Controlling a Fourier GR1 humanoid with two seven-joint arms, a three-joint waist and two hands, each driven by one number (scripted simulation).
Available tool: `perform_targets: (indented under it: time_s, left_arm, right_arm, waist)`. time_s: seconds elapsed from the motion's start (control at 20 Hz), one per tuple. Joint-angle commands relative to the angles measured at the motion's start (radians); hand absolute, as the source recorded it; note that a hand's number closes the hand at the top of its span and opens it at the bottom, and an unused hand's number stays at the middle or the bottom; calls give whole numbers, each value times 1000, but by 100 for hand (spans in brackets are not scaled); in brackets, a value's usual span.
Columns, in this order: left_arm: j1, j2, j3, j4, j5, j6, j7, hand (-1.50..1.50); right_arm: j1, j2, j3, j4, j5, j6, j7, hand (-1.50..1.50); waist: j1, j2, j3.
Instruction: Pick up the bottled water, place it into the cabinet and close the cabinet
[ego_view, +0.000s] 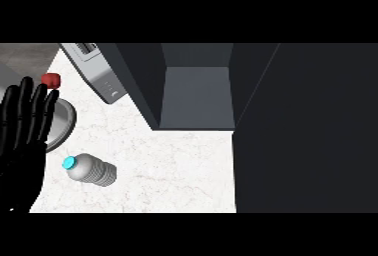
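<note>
The bottled water, a grey ribbed bottle with a cyan cap, lies on its side on the white marble counter, cap pointing left. The dark cabinet stands open at the back, its grey shelf bare, and its open door fills the view's right side. My left hand shows at the left edge, open with fingers up, a short way left of the bottle and not touching it. My right hand is nowhere in sight.
A grey toaster-like appliance stands at the back left, next to the cabinet. A round grey plate lies partly behind my left hand, with a small red object beyond it.
</note>
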Motion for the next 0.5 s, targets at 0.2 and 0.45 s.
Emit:
perform_targets:
  time_s: [0.2,0.45]
  left_arm:
    - [9,143,50,70,460,-408,-84,-150]
    - [125,287,55,177,719,-617,61,-150]
  right_arm:
    - [32,42,56,-74,-55,24,-14,-150]
    - [131,56,123,-77,-154,69,145,-150]
  waist:
    - [-19,-7,-12]
    - [-10,-5,-9]
